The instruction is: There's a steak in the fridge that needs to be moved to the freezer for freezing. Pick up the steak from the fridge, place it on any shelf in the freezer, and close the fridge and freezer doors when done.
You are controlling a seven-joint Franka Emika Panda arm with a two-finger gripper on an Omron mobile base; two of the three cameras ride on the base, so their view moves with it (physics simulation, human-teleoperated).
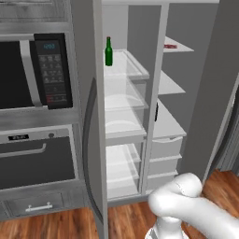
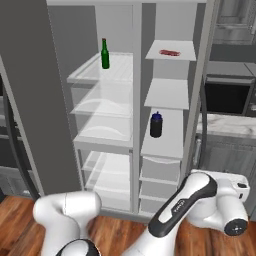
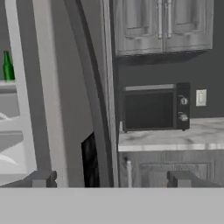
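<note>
The steak [image 2: 169, 52], flat on the top right shelf [image 2: 172, 57], looks light, limp and slippery, best pinched across its edges by the released fingers [image 3: 41, 179].

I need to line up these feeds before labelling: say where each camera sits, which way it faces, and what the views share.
Left base view: behind the arm's left, facing the open fridge; white arm lower right.
Right base view: behind its right, facing fridge and freezer; arm lower left.
Hand view: on the hand, facing the door edge and a counter microwave; open gripper at bottom.
Shared: the green bottle, the steak.
</note>
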